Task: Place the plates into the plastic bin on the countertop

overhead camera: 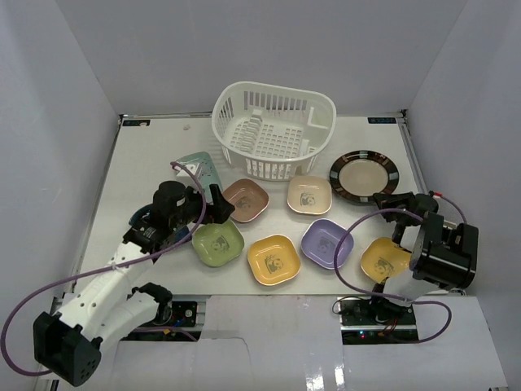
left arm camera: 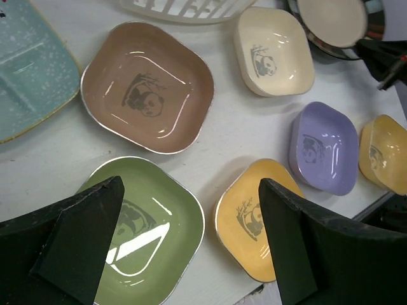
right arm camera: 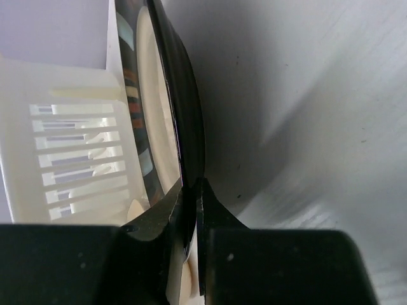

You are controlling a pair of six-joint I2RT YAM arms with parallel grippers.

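The round black striped-rim plate (overhead camera: 364, 173) lies right of the white plastic bin (overhead camera: 326, 102). My right gripper (overhead camera: 384, 198) is shut on its near rim; the wrist view shows the rim (right arm camera: 162, 95) edge-on between the closed fingers, gripper (right arm camera: 194, 190). My left gripper (overhead camera: 218, 204) is open and empty, hovering (left arm camera: 191, 184) between the green dish (left arm camera: 159, 216) and the yellow dish (left arm camera: 248, 216), with the brown dish (left arm camera: 147, 86) just beyond. The beige (overhead camera: 309, 195), purple (overhead camera: 326, 243) and orange-yellow (overhead camera: 384, 259) dishes lie on the countertop (overhead camera: 146, 155). The mint-green divided tray (overhead camera: 198, 169) lies at the left.
The bin's slotted wall (right arm camera: 76, 127) stands close beside the held plate. White walls close in the countertop on three sides. Purple cables loop beside both arms. The table's front edge runs just below the near row of dishes.
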